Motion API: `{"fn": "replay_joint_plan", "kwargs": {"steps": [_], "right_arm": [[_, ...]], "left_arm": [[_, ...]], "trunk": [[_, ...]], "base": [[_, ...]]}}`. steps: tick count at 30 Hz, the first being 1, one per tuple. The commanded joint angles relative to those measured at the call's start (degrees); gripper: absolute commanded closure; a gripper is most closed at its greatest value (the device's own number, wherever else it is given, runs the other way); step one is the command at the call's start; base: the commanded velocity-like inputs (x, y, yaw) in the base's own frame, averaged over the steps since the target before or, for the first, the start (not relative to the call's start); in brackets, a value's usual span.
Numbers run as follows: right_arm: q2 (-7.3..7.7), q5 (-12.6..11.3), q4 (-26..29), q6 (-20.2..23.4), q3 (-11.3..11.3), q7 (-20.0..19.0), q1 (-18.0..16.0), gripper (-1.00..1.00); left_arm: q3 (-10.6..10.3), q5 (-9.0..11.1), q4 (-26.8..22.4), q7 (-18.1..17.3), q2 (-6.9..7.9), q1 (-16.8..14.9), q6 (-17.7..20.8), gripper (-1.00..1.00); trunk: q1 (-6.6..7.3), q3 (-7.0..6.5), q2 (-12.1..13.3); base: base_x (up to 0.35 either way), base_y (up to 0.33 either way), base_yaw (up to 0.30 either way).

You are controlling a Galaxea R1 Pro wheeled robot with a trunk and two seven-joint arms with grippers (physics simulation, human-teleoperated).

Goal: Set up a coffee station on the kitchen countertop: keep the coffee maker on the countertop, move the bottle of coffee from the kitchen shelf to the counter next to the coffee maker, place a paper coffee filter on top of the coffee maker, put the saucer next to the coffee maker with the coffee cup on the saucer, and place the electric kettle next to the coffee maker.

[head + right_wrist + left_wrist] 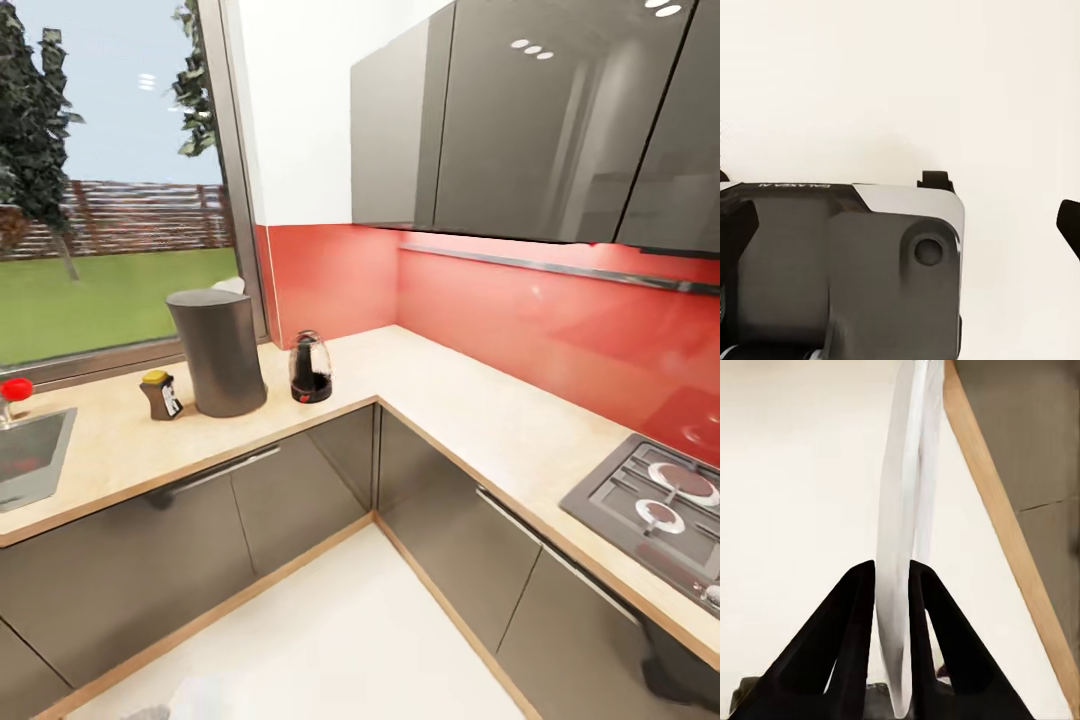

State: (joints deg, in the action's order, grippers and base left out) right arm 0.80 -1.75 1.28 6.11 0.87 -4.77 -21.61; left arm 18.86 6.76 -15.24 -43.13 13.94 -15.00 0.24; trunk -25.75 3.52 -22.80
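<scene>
Table: your coffee maker stands between bottle and kettle.
Left tool: you pinch the saucer.
Right tool: empty.

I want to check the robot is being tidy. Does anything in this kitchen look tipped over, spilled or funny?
Nothing is tipped or spilled. The coffee maker, bottle of coffee and electric kettle stand upright on the kitchen countertop. One oddity: the left pincer holds the saucer edge-on over the floor.
</scene>
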Motion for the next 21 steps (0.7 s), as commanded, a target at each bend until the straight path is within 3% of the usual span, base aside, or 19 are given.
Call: {"fn": "replay_joint_plan", "kwargs": {"steps": [1, 8, 14, 21], "right_arm": [[0.01, -0.2, 0.1, 0.3, 0.1, -0.2, 0.0, -1.00], [-0.05, -0.2, 0.1, 0.3, 0.1, 0.0, 0.0, -1.00], [-0.09, -0.2, 0.1, 0.3, 0.1, 0.0, 0.0, -1.00], [-0.09, -0.2, 0.1, 0.3, 0.1, 0.0, 0.0, -1.00]], "left_arm": [[-0.2, 0.0, -1.0, -1.3, 0.02, -0.9, 1.0, 1.00], [-0.1, 0.1, -11.9, -5.8, -0.95, -5.7, 13.9, 1.00], [-1.3, 0.2, -23.4, -6.3, -5.76, -9.2, 22.9, 1.00], [-3.8, 1.1, -30.8, -6.4, -9.48, -13.6, 32.7, 1.00]], "trunk": [[-0.03, 0.14, -0.1], [-0.03, 0.18, -0.1], [-0.03, 0.33, -0.1], [-0.03, 0.53, -0.1]], "base": [[0.000, 0.000, 0.208], [0.000, 0.000, 0.259], [0.000, 0.000, 0.276], [0.000, 0.000, 0.277]]}}
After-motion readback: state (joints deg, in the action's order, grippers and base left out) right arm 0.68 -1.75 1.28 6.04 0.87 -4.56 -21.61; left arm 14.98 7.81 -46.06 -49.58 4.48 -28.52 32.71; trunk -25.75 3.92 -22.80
